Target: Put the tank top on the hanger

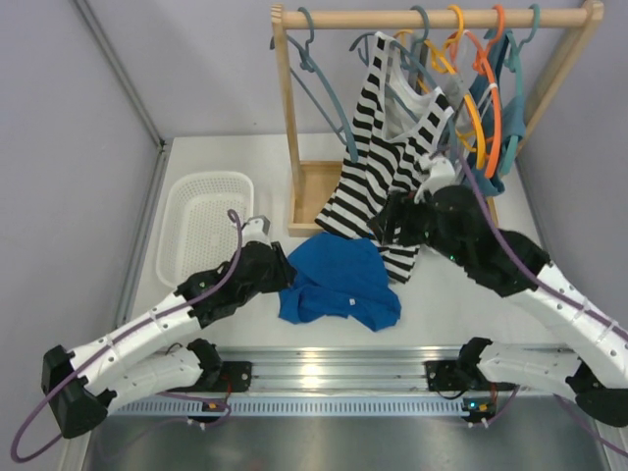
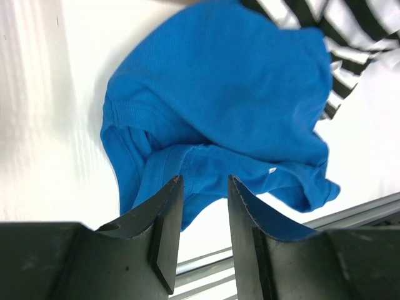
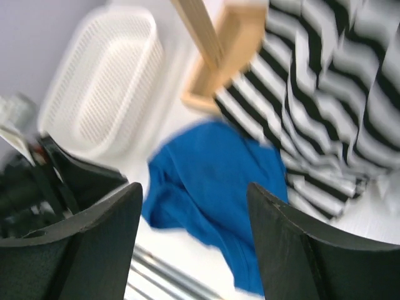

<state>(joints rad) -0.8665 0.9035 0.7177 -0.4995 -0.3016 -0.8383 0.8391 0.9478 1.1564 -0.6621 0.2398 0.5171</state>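
The bright blue tank top lies crumpled on the white table, just in front of the rack. In the left wrist view the tank top fills the middle. My left gripper hovers over its near hem, open, with nothing between the fingers. It sits at the cloth's left edge. My right gripper is high up by the striped top on the rack, also open and empty, with the tank top below it. An empty slate-blue hanger hangs at the left end of the wooden rail.
A wooden rack stands at the back and carries a black-and-white striped top, orange and yellow hangers and a teal top. A white mesh basket sits at the left. The metal rail runs along the near edge.
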